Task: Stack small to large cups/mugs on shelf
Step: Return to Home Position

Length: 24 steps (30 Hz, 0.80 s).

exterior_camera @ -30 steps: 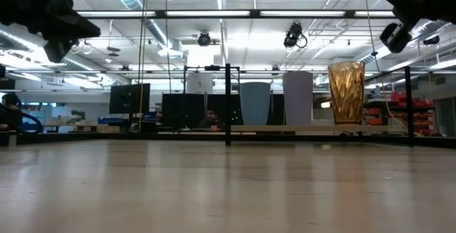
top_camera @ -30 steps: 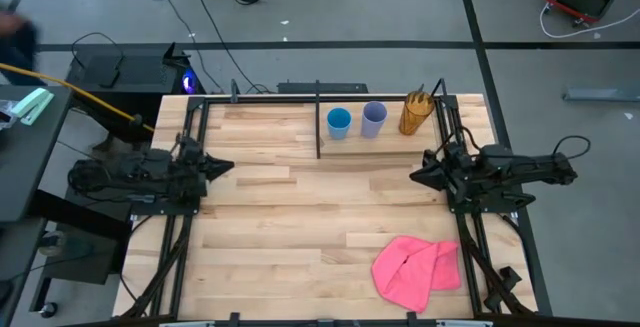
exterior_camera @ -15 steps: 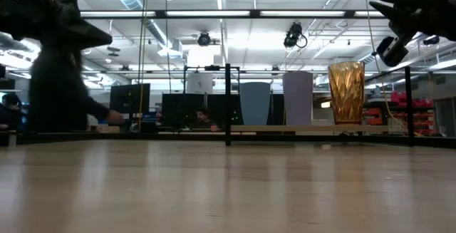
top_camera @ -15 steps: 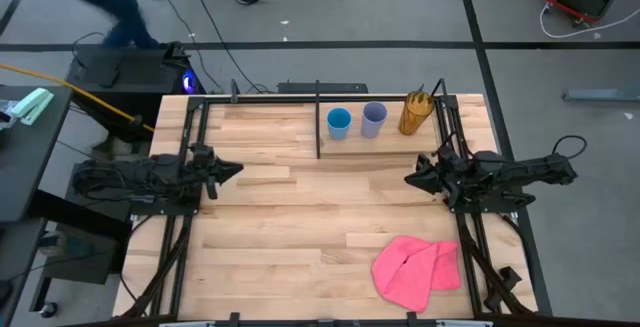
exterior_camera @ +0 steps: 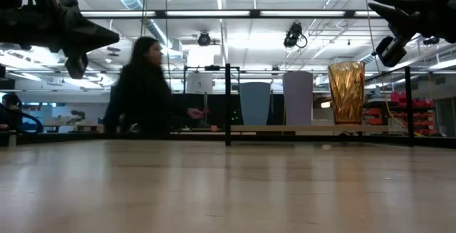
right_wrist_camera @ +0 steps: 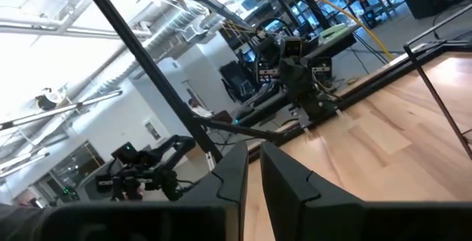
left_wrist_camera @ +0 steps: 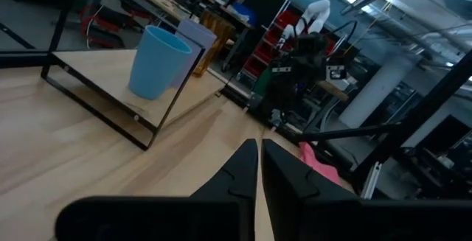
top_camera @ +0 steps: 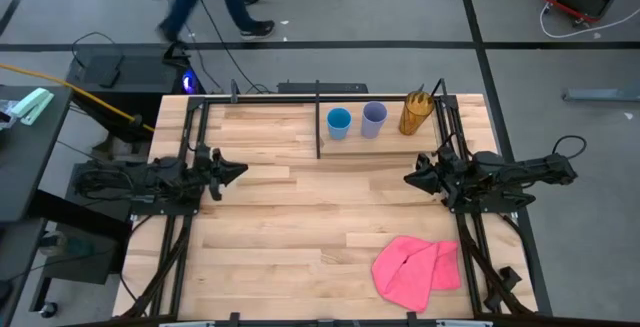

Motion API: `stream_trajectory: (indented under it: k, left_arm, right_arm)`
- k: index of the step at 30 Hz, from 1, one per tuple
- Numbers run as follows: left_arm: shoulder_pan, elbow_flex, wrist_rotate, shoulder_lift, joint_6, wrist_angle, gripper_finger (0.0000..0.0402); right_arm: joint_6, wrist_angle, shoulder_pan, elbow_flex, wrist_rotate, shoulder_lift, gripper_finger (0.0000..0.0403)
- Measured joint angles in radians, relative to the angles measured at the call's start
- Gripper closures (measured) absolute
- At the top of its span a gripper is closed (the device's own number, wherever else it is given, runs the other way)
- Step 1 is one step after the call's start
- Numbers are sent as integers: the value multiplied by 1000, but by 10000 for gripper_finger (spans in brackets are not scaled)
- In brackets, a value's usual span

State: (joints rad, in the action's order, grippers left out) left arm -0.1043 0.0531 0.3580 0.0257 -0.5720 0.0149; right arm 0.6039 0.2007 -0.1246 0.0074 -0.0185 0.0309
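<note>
On the shelf [top_camera: 392,145] stand the blue cup [top_camera: 339,122], lavender cup [top_camera: 373,119] and amber cup [top_camera: 416,114], so I'd bring the left gripper [top_camera: 240,170], pinched together, and right gripper [top_camera: 408,179], part open, both empty, home high and clear.

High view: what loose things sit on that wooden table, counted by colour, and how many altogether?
blue cup: 1
lavender cup: 1
amber cup: 1
pink cloth: 1
Total: 4 things, 3 cups and 1 cloth.
</note>
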Motion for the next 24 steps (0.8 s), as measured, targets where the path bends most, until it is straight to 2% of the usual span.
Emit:
stream_trajectory:
  k: [11, 24]
  left_arm:
    - [0, -1, 0, 0, -1, 0, 366]
    - [0, -1, -3, 0, 38, 14, 378]
  right_arm:
    - [1, -122, 0, 0, 0, 0, 356]
    - [2, -134, 0, 0, 0, 0, 356]
